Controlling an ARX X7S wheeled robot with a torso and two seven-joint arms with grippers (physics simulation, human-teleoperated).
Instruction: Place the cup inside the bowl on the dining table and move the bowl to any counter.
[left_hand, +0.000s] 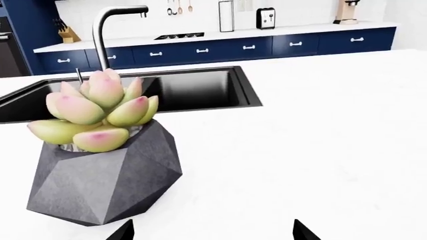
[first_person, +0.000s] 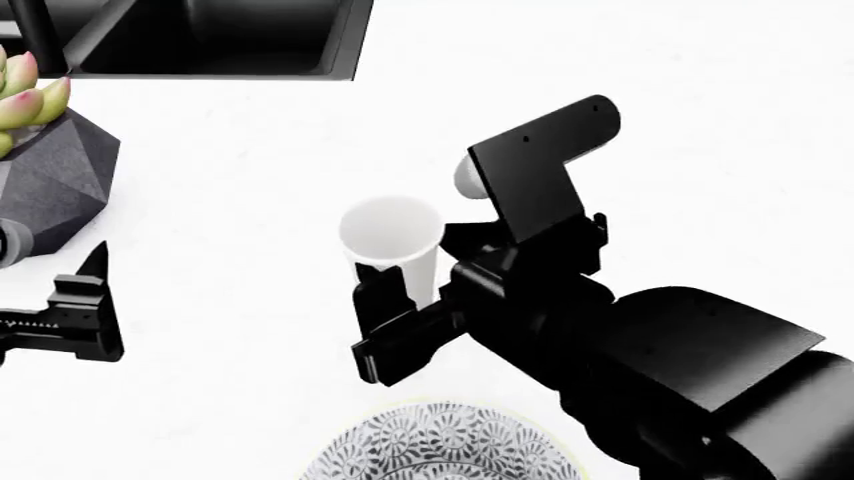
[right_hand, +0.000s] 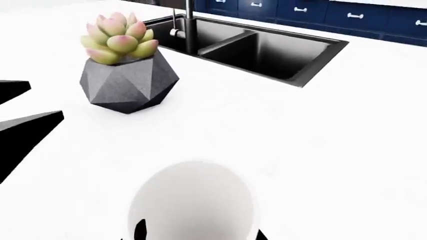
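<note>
- The white cup (first_person: 391, 247) stands upright on the plain white tabletop (first_person: 694, 120), with the right pincer (first_person: 416, 300) set around its lower wall. In the right wrist view, dark finger pads show at either side of the cup (right_hand: 193, 205) near its base.
- Right pincer state: fingers sit against the cup's sides and appear closed on it. Whether the cup is lifted clear of the tabletop cannot be told.
- Left pincer (first_person: 74, 310) hangs apart from the cup with nothing between its fingers. In the left wrist view only two finger tips show, spread wide.
- The patterned bowl (first_person: 447, 445) sits at the near edge of the head view, close to the cup and partly cut off.
- Judged handling: the cup looks rigid, light and empty, with a smooth matte tapered wall. A low grip on a narrowing wall could slide, so a hold nearer mid-height seems safer.
- Tall and narrow, the cup would tip easily if nudged sideways. It should go down vertically into the bowl's centre.
- The succulent in its grey faceted pot (first_person: 47, 165) and the black sink (first_person: 214, 40) stand well apart from the cup.
</note>
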